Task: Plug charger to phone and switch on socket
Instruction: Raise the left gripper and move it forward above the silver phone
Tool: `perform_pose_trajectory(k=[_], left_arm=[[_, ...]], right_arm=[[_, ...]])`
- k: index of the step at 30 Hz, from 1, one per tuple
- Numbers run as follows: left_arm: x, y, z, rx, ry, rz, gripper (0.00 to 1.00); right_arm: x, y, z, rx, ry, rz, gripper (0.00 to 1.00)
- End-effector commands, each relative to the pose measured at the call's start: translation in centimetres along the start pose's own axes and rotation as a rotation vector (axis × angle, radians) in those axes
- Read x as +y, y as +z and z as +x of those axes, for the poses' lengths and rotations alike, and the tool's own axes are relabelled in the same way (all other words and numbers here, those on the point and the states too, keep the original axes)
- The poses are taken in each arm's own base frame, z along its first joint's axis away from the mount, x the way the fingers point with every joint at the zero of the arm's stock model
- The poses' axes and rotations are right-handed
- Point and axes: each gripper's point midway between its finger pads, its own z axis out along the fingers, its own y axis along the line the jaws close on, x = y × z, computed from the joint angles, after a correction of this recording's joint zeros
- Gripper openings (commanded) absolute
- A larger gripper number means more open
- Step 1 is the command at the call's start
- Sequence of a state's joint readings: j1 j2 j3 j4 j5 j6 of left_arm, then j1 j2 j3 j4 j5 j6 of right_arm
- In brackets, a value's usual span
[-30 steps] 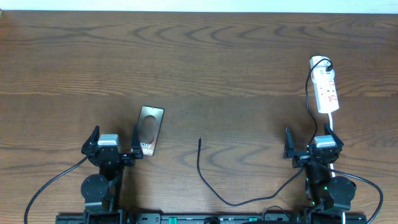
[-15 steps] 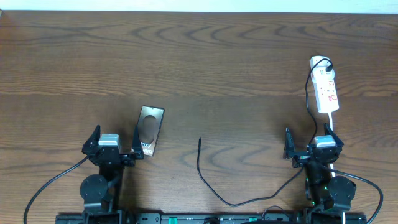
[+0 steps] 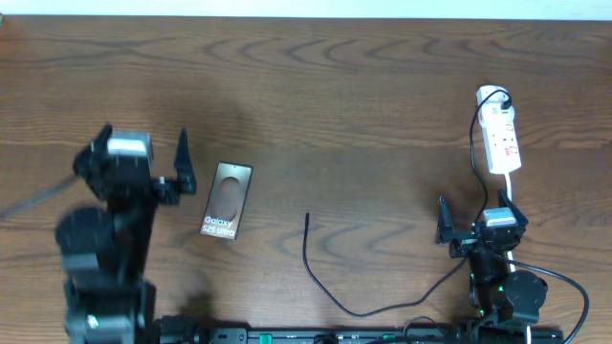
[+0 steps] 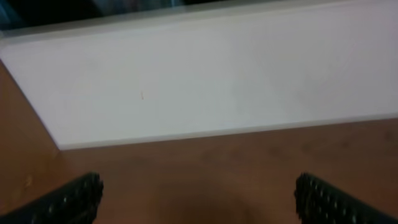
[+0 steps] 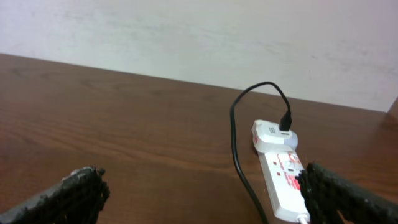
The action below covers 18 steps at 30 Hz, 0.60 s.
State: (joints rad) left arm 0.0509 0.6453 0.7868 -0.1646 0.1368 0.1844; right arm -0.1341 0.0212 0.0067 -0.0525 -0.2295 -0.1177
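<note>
The phone (image 3: 227,201) lies flat on the wooden table, left of centre, its lettering showing. The charger (image 3: 316,272) is a thin black cable whose free tip lies at mid-table, apart from the phone. It curves to the front right. The socket (image 3: 501,136) lies at the far right, and a black lead is plugged into the white plug at its far end. It also shows in the right wrist view (image 5: 283,180). My left gripper (image 3: 139,164) is open and empty, raised left of the phone; its fingers (image 4: 202,205) frame bare table. My right gripper (image 3: 475,222) (image 5: 205,199) is open and empty, just in front of the socket.
The black lead (image 5: 239,155) runs from the socket's plug down along its left side toward my right arm. A white wall (image 4: 205,74) borders the far table edge. Arm bases and their thicker cables sit along the front edge (image 3: 316,334).
My left arm has risen and swung back and to the left, away from the phone, uncovering the phone's lettered end. The phone, cable, socket and right arm have not moved.
</note>
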Motion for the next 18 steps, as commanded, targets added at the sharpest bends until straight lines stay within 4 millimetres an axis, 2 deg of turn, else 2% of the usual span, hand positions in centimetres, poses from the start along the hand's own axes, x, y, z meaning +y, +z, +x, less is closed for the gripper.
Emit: perform_pose_trajectory(k=[1,4,5,7,9,10,12,13,18], left_arm=[[0.5,2.4,-3.1,0.076,-0.014,0.018,0.98],[0.6,4.4,-2.7,0.226,-0.044,0.032,0.98],[0.6,5.5,-1.8,0.345,-0.08,0.041,0.98],[0.4,6.2,-0.3,0.466,-0.096,0.053,0.98],[-0.1,6.8,1.8,0.603,-0.105,0.072,0.98],[-0.5,7.2,3.6,0.693,-0.109,0.086,0.98],[-1.0,7.7,5.9,0.787,-0.112,0.101,0.98],[-1.2,8.1,7.9,0.858,-0.117,0.107,0.98],[-1.5,9.6,11.5,0.973,-0.126,0.117,0.98]], right_arm=[[0.1,0.0,0.1,0.003,-0.01,-0.002,0.99],[0.1,0.0,0.1,0.004,-0.01,-0.002,0.99],[0.1,0.0,0.1,0.004,-0.01,-0.002,0.99],[0.1,0.0,0.1,0.004,-0.01,-0.002,0.99],[0.1,0.0,0.1,0.003,-0.01,-0.002,0.99],[0.1,0.0,0.1,0.004,-0.01,-0.002,0.99],[0.1,0.0,0.1,0.003,-0.01,-0.003,0.99],[0.1,0.0,0.1,0.004,-0.01,-0.002,0.99],[0.1,0.0,0.1,0.004,-0.01,-0.002,0.99]])
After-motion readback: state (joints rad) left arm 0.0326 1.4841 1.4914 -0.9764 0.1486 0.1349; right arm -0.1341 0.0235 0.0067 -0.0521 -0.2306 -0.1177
